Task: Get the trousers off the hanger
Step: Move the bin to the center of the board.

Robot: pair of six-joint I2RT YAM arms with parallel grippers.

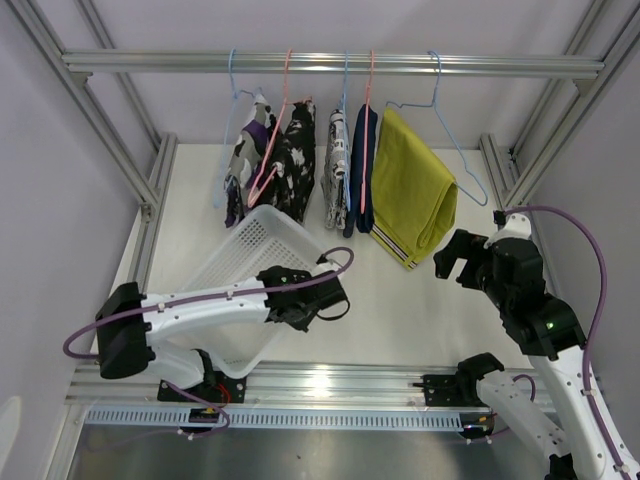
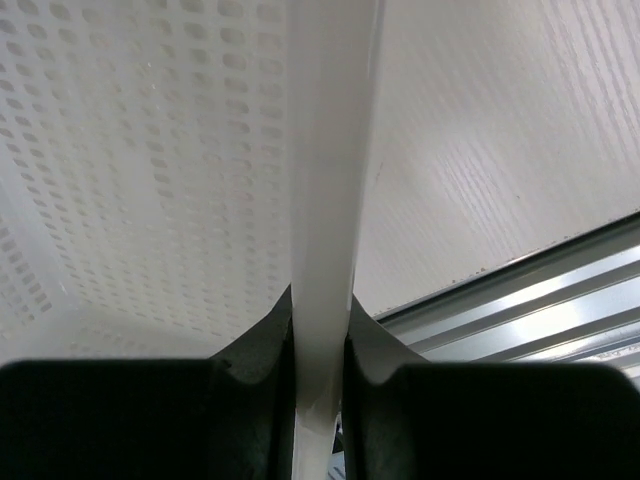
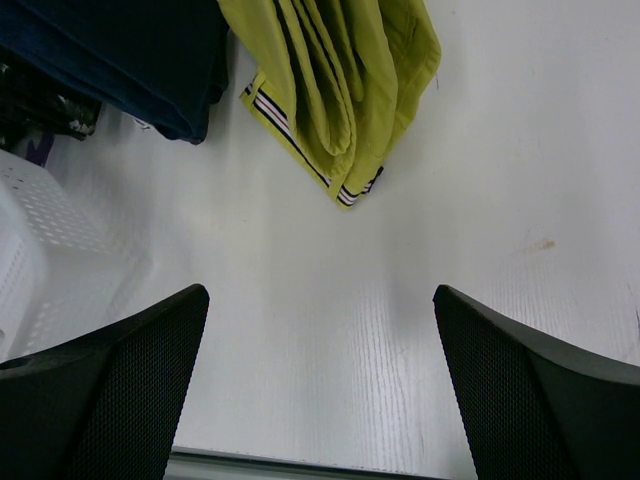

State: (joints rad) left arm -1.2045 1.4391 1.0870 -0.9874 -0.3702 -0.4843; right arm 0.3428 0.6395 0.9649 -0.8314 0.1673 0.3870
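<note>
Hanging on hangers [image 1: 437, 90] from the rail [image 1: 330, 64], all five trousers [image 1: 292, 160] sit over the table's [image 1: 400, 310] far side, with the mustard pair [image 1: 410, 190] rightmost. Left claw [image 2: 320, 350] clamped on the white basket's [image 1: 245, 255] rim. Right claw [image 3: 320, 330] spread wide, empty, near the mustard pair but clear of it.

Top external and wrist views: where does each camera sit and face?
Top external: above and behind the bases, looking down on rail, trousers, basket; both arms show.
Left wrist: on the left arm, facing basket rim; left gripper shut on it.
Right wrist: on the right arm, faces table and mustard trousers; open right gripper shows.
Shared: mustard trousers, in top and right wrist.
</note>
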